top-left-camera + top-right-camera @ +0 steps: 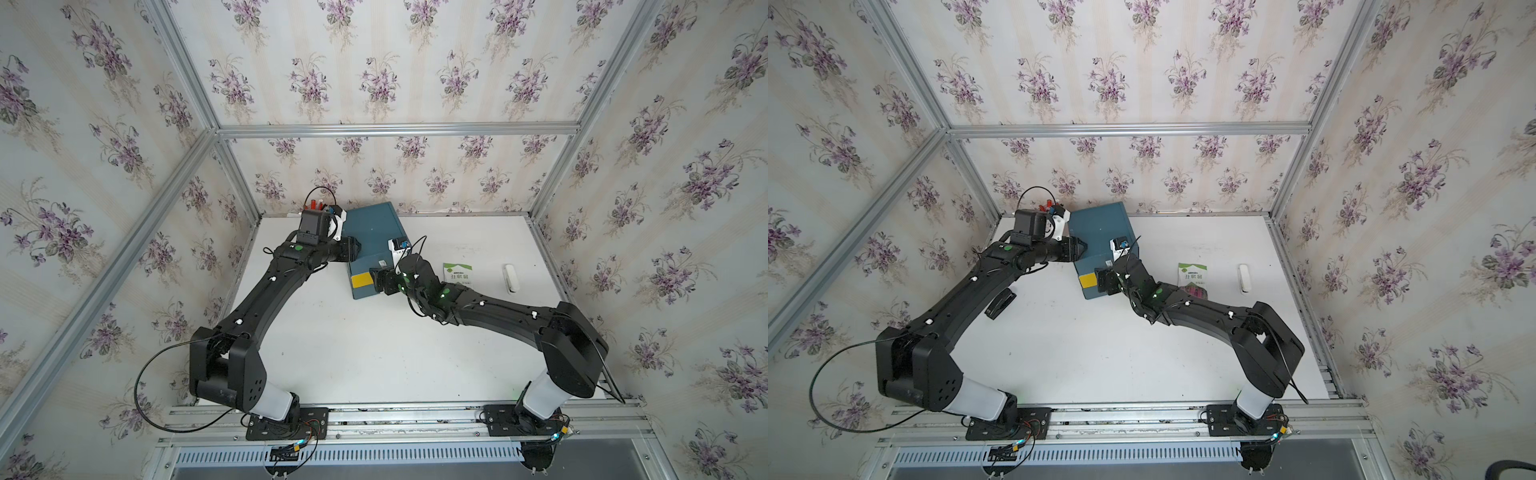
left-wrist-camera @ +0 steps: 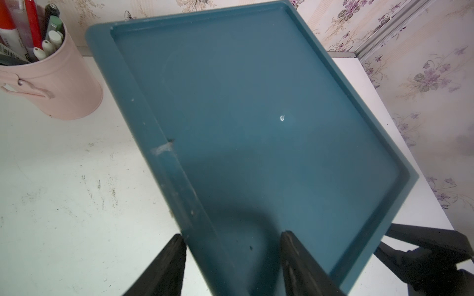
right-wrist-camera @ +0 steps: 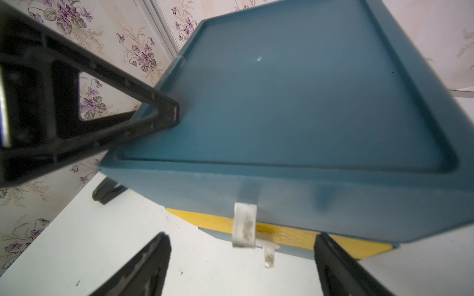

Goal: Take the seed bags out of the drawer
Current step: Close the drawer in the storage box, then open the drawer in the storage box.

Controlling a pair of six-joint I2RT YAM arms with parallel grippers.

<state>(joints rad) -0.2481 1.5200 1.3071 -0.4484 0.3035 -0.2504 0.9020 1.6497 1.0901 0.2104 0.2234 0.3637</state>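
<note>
One seed bag [image 1: 457, 272] [image 1: 1192, 275] with a green-and-white top lies flat on the table, to the right of the blue drawer box [image 1: 372, 232] [image 1: 1100, 228]. My right forearm covers its lower part. The drawer's yellow front [image 1: 360, 281] [image 3: 218, 223] looks pushed in, and its inside is hidden. My right gripper [image 3: 241, 238] [image 1: 380, 280] stands open just before that front. A white tape tab [image 3: 245, 225] hangs ahead between its fingers. My left gripper [image 2: 232, 234] [image 1: 353, 249] is open astride the box's left top edge, with one finger [image 3: 169, 112] on the lid.
A pink cup of pens [image 2: 51, 77] stands behind the box's left side by the back wall. A white oblong object [image 1: 511, 278] lies at the table's right. A black part [image 1: 1000, 303] lies on the table under my left arm. Metal frame posts stand at the table's corners.
</note>
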